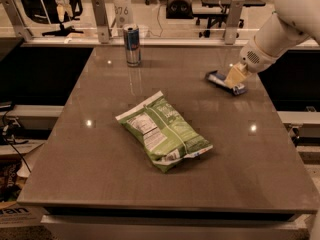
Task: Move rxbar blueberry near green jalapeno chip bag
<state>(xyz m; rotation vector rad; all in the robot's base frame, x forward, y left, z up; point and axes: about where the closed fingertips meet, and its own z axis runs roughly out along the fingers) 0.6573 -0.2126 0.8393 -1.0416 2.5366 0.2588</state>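
Toward two o'clock from the green jalapeno chip bag (165, 130), near the table's (95, 179) far right edge, the gripper (233, 79) reaches down from the white arm (272, 36), which enters from the upper right corner of the view. Its pale yellowish fingers (235, 74) are pinched on the middle of the rxbar blueberry (216, 78), so that the dark-blue wrapper sticks out on both sides, one end toward ten o'clock and the other toward four o'clock. Whether the bar rests on the tabletop or hangs just above it I cannot tell (a dark shadow lies close under it).

The bag lies flat near the middle of the table, crinkled, its long axis running from ten o'clock to four o'clock, with the white nutrition panel facing up at the left side. Bar and bag are well apart, with bare brown surface between them.

At eleven o'clock from the bag, near the far edge, a silver-and-blue drink can (132, 45) stands upright, well apart from both the bag and the bar. Small bright reflections dot the glossy tabletop.
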